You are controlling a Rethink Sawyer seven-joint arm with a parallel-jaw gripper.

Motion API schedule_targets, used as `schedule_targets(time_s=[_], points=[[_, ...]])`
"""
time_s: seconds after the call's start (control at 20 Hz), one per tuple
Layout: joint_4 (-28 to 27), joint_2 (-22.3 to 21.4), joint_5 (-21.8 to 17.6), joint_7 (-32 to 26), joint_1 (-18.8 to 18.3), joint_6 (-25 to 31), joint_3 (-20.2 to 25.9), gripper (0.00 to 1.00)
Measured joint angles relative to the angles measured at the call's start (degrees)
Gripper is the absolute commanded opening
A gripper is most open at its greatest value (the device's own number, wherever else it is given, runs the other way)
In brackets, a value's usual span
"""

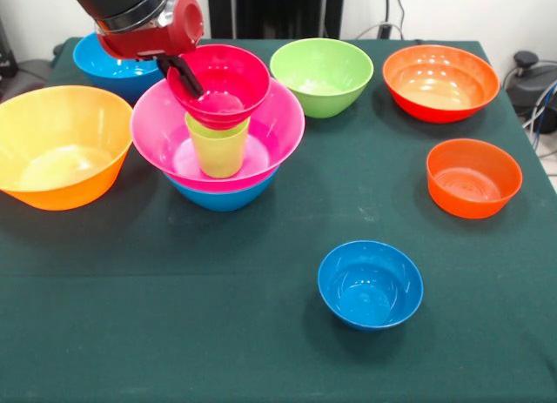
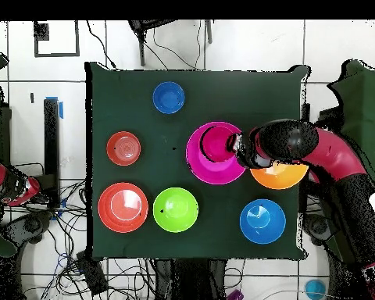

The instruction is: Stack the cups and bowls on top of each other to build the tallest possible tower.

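Observation:
The tower stands at the table's left in the front view. A medium blue bowl point(image 1: 224, 197) is at the bottom, with the large pink bowl point(image 1: 278, 133) in it. The lime-green cup point(image 1: 218, 149) stands upright in the pink bowl. The small crimson bowl point(image 1: 228, 79) is held just over the cup, slightly tilted. My gripper point(image 1: 183, 72) is shut on the crimson bowl's left rim, with one black finger inside the bowl. In the overhead view the gripper point(image 2: 237, 147) is at the right rim of the crimson bowl point(image 2: 216, 143), inside the pink bowl point(image 2: 202, 166). The green bowl point(image 1: 322, 75) stands apart on the table.
A large orange bowl point(image 1: 61, 146) is close to the tower's left. Another blue bowl point(image 1: 113, 68) sits behind, under the arm. A red-orange bowl point(image 1: 439, 81), a smaller red-orange bowl point(image 1: 473, 177) and a small blue bowl point(image 1: 370, 284) stand to the right and front.

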Motion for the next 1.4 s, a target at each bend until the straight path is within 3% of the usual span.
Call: schedule_targets(time_s=[1.0,1.05,1.4], points=[[-2.44,2.55,-2.15,0.0,1.22,-0.01,-0.6,0.0],[-2.44,2.7,-2.25,0.0,1.22,0.0,-0.59,1.0],[-2.58,2.69,-2.36,0.0,1.24,0.0,-0.59,1.0]])
